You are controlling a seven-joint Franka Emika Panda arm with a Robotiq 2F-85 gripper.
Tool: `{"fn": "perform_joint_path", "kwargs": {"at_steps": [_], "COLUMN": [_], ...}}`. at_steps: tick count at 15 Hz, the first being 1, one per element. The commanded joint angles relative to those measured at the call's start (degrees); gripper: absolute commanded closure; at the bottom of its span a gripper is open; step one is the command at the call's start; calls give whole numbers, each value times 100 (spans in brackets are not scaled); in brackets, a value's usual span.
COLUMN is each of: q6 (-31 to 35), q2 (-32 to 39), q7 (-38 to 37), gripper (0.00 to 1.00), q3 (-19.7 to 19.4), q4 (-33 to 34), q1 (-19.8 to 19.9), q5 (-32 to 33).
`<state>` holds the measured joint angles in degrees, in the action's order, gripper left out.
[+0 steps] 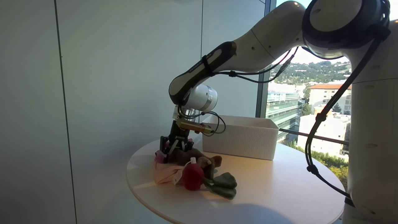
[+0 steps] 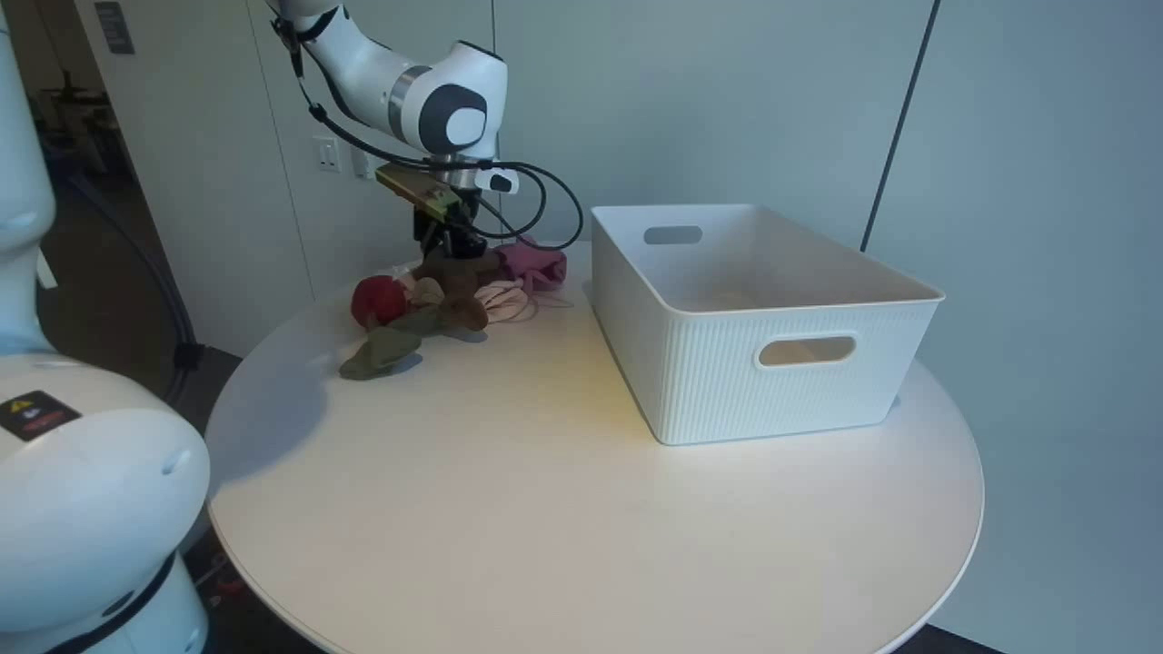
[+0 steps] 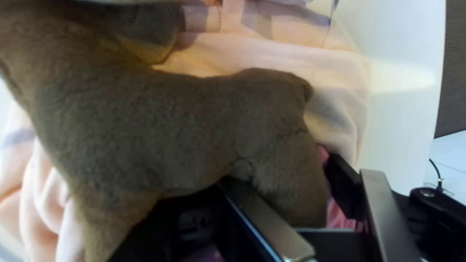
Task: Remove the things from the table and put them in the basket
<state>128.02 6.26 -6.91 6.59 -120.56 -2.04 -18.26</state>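
Claw [image 3: 280, 171] spread wide astride the rump of the brown plush toy [image 3: 174, 134], no squeeze evident; closing could also pinch the pink item [image 2: 536, 265] showing within its gap, causing a slipping grasp.

The white, rounded arm [image 1: 270, 34] wears dark joint rings [image 1: 373, 17], looping black cables [image 1: 321, 117] and black-and-silver jaws.

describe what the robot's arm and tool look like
The arm is white and rounded, with dark trim at its joints and a silver ring. Black cables are tied along it. A dark label bears a yellow triangle. The tool is black with grey metal links and a brass-coloured bar near its top.
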Motion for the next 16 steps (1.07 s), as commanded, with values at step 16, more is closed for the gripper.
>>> {"fn": "perform_joint_path", "kwargs": {"at_steps": [16], "q6": [-1579], "q2": [-2990], "q7": [-2992], "gripper": [89], "q3": [341], "q4": [-181], "q1": [-31], "q5": [2807]}}
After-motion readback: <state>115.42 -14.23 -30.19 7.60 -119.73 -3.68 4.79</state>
